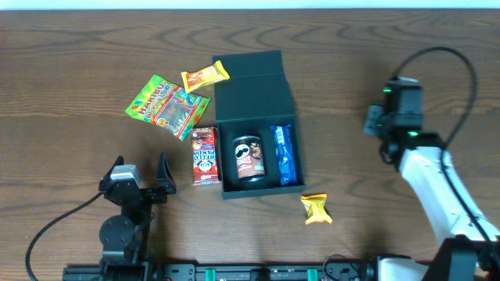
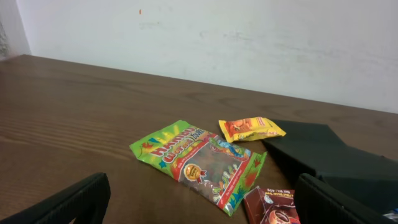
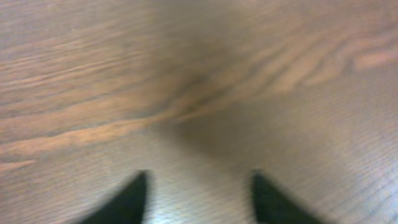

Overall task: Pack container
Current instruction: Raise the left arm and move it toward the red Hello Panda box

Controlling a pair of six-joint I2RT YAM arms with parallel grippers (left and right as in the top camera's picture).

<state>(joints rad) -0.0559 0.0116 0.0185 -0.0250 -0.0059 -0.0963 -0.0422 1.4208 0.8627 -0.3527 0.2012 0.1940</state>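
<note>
The container (image 1: pixel 251 94), a dark square box, lies open mid-table with its lid folded back. Inside stand a small Pringles can (image 1: pixel 248 158) and a blue packet (image 1: pixel 285 154). To its left lie a red Hello Panda box (image 1: pixel 205 156), a green gummy bag (image 1: pixel 168 105) and an orange packet (image 1: pixel 205 76). A yellow packet (image 1: pixel 316 208) rests off the front right corner. My left gripper (image 1: pixel 141 168) is open near the front left, empty, facing the gummy bag (image 2: pixel 199 162) and the container (image 2: pixel 323 152). My right gripper (image 3: pixel 199 186) is open over bare wood at the right, holding nothing.
The right arm (image 1: pixel 437 179) stretches from the front right corner toward the table's right side. The orange packet (image 2: pixel 252 129) lies close to the container's lid. A white wall rises behind the far table edge.
</note>
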